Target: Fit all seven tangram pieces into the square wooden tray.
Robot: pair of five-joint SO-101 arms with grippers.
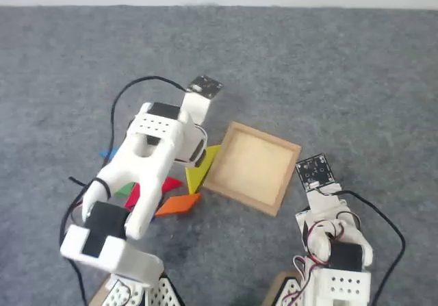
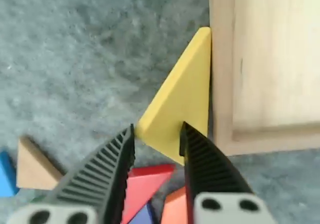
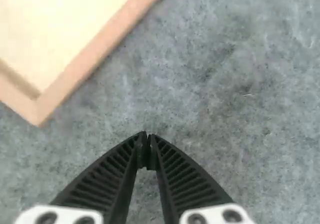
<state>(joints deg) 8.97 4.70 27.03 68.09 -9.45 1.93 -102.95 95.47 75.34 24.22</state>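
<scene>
tray (image 2: 222, 58): one, by your left arm.
pieces: seven countable, all outside it: yellow (image 2: 182, 93) touching its wall, red (image 2: 147, 181), orange (image 2: 172, 206), light blue (image 2: 6, 171), dark blue, green (image 1: 123, 189), tan (image 2: 32, 171).
left gripper (image 2: 157, 128): apart, straddling yellow's corner.
right gripper (image 3: 146, 136): together, over carpet (image 3: 225, 58).

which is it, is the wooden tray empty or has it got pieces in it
Empty. The tray shows bare wood inside its rim. The yellow triangle lies outside it on the grey mat, against the tray's edge.

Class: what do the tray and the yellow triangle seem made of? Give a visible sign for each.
Tray: pale unpainted wood, matt; faint grain and a raised rim show. Yellow triangle: probably wood too, painted a smooth, even yellow; no grain visible, so plastic is possible.
</scene>
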